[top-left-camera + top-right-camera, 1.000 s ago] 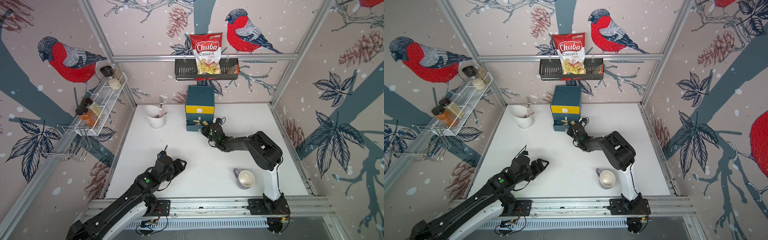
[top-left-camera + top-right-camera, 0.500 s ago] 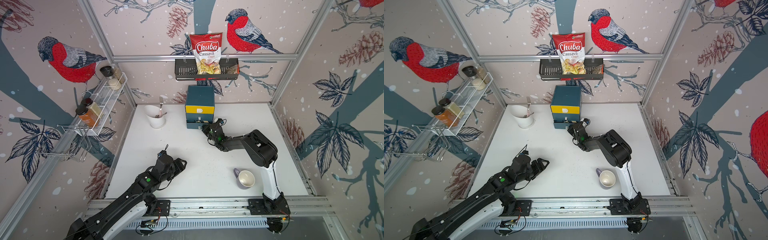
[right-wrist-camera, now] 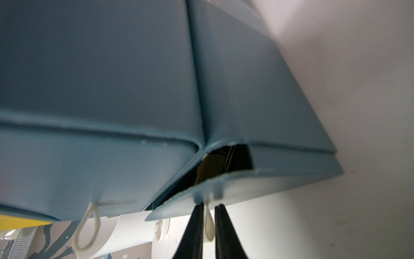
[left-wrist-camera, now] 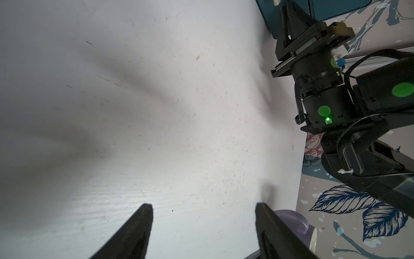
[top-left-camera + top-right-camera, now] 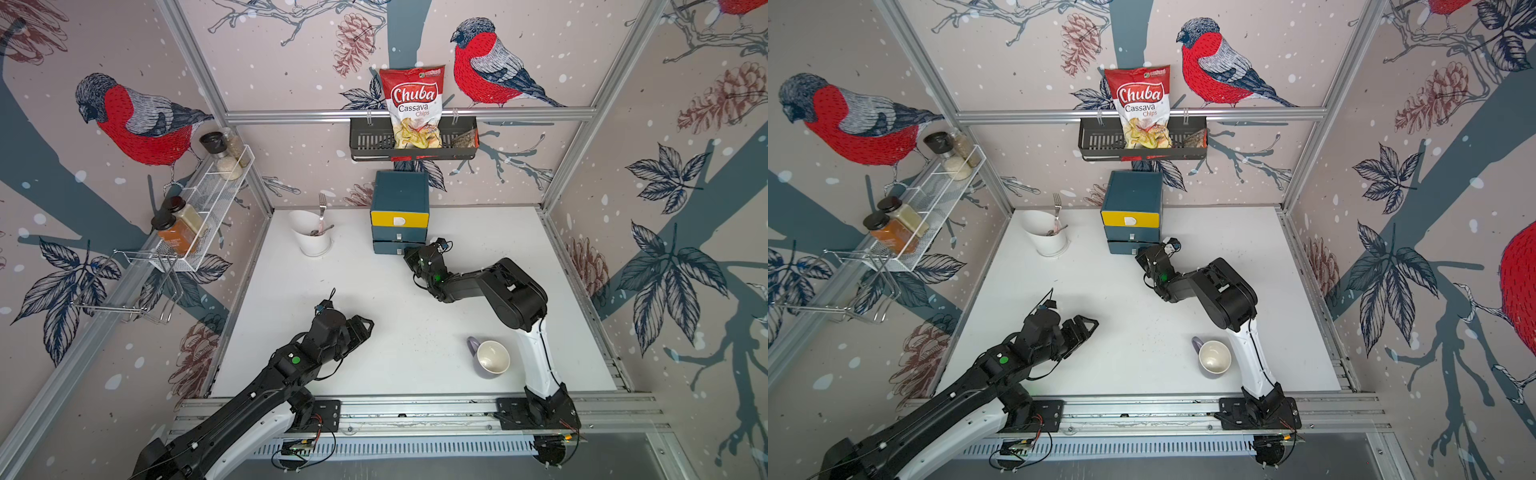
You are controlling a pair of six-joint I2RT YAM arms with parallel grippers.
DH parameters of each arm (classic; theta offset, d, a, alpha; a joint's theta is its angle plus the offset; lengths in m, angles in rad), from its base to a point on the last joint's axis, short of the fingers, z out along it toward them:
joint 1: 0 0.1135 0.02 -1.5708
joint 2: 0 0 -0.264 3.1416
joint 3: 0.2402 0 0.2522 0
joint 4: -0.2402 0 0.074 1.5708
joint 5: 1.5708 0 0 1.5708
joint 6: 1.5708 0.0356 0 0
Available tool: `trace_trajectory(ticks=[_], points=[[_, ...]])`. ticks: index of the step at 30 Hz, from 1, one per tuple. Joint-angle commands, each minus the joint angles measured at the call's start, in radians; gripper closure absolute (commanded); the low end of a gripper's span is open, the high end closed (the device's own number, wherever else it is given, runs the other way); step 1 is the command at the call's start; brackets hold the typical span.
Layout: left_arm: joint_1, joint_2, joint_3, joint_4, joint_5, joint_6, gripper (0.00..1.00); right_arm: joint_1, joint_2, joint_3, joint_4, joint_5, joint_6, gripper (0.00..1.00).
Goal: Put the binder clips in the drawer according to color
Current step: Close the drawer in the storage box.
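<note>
Holds the right gripper [image 3: 209,207] pressed almost together on the white pull tab [image 3: 208,226] of the lowest tier of the drawer [image 5: 400,195]. Traps the loop between the fingers so that the tier can be steered by its tab, which reads as the end of a closing step. Leaves a narrow wedge-shaped gap at one corner of that tier (a yellowish shape inside, too dim to name as a clip).

Shows no binder clips on the worktop [image 5: 415,332] in both top views; places them, by inference only, inside the drawer and out of sight.

Parks the left gripper [image 5: 362,330] spread and empty above bare worktop, well apart from the drawer and clear of the right arm's reach. Leaves the mug [image 5: 492,359] near the right arm's base, not involved.

Against the picture from a second ago:
- Finds the lowest tier, then pulled out with pale contents on show, now pushed nearly flush.
- Finds the right gripper carried toward the drawer accordingly.
- Finds no change in the left gripper, the mug or the upper tiers.
</note>
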Motion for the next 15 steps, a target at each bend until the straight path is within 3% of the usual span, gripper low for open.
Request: trace_trajectory(ticks=[1,11,13,15], points=[[-0.001,-0.005,0.011,0.022,-0.016,0.01,0.23,0.002,0.011,0.018,0.037,0.019,0.012,0.83],[-0.001,-0.005,0.018,0.022,-0.028,0.017,0.21,-0.005,-0.021,-0.012,0.041,0.01,0.012,0.82],[-0.001,-0.005,0.027,0.019,-0.04,0.025,0.17,0.001,-0.087,-0.075,0.036,0.039,-0.002,0.8],[0.002,-0.005,0.04,0.018,-0.054,0.042,0.02,0.009,-0.174,-0.142,0.018,0.078,-0.051,0.77]])
